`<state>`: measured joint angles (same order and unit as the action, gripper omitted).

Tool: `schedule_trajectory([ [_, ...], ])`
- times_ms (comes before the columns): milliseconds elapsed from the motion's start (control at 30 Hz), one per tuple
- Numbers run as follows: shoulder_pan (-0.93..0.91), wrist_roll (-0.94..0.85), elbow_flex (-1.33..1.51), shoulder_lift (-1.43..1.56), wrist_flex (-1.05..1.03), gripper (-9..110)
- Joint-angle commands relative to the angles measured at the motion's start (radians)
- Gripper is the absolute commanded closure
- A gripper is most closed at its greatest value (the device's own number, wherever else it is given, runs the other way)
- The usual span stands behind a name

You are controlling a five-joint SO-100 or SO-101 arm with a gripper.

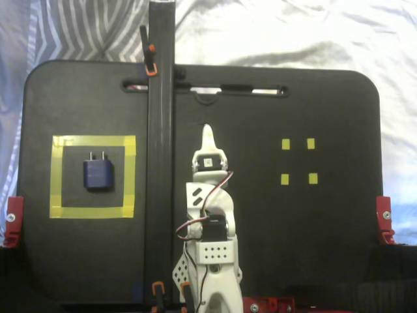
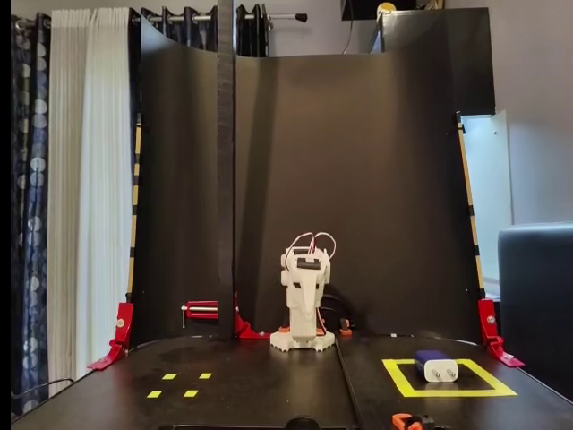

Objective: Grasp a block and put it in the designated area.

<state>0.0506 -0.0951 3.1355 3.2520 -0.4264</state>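
One block [image 1: 98,174] is seen lying inside the designated area [image 1: 93,141] at the left of the worktop [image 1: 326,228]. The hand [image 1: 207,134], apparently pressed together and empty, is folded at centre; it should be parked clear, leaving the block undisturbed.

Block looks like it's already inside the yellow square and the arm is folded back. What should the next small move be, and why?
Probably none beyond settling at rest. In both fixed views the block lies wholly inside the designated area, clear of the tape, prongs pointing away from the arm's base. The tool is near the board's middle, well apart from the block and holding nothing, so the placement looks done.
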Motion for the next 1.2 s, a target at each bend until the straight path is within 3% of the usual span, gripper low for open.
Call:
schedule_trajectory([
  [0,0.0,-0.003,0.006,0.028,-0.052,102],
  [400,0.009,0.002,0.006,0.058,-0.233,102],
  [1167,-0.003,-0.015,0.008,0.058,-0.333,102],
])
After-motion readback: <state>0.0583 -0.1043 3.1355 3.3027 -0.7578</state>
